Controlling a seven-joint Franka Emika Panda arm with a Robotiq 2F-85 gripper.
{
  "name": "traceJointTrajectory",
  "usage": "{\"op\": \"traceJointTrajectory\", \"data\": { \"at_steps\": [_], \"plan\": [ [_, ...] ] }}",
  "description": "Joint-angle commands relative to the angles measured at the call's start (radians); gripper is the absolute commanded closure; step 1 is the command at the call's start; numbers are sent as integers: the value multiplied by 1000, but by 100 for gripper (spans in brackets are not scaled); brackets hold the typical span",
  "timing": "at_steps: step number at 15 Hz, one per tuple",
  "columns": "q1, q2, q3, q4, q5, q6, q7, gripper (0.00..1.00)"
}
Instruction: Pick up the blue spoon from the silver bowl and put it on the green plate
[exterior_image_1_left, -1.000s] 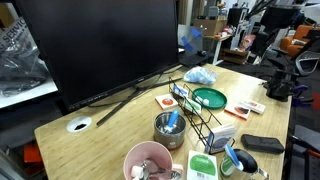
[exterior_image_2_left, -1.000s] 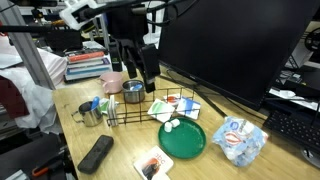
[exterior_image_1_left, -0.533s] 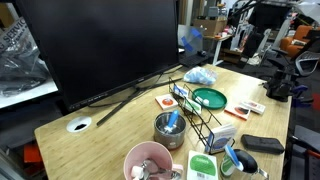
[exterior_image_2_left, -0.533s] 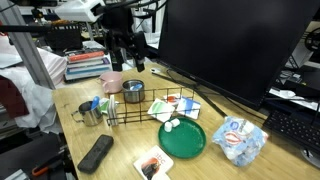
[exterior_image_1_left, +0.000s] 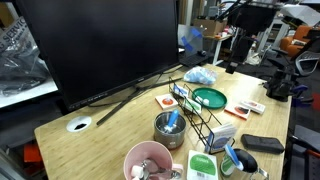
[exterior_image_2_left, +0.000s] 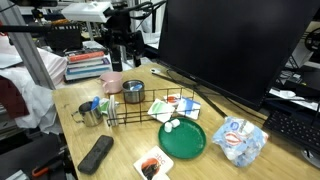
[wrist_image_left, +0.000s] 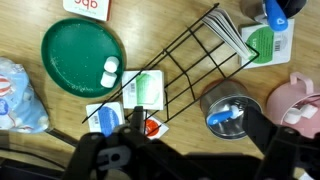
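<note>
Jaws apart, empty; blue spoon (wrist_image_left: 222, 118) lies in silver bowl (wrist_image_left: 207, 98).

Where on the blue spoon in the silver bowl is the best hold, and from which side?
Probably the blue spoon's handle where it sticks above the silver bowl's rim, from above: its lower end lies inside, and the black wire rack stands close beside.

Wrist view: 1 silver bowl (wrist_image_left: 242, 98), 1 blue spoon (wrist_image_left: 222, 118) at 4 o'clock; 1 green plate (wrist_image_left: 70, 55) at 10; 1 wire rack (wrist_image_left: 190, 62); 1 pink mug (wrist_image_left: 290, 100).
</note>
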Motion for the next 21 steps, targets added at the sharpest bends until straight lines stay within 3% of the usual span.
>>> {"op": "traceJointTrajectory", "data": {
  "at_steps": [1,7,14,19,20,21],
  "plan": [
    [-16,0,15,2,6,-2,-5,0],
    [1,38,16,40,7,-9,-62,0],
    [102,194,33,147,148,37,-441,0],
    [108,326,87,219,259,29,-738,0],
    [99,350,101,225,236,54,-751,0],
    [91,313,111,194,230,39,-677,0]
  ]
}}
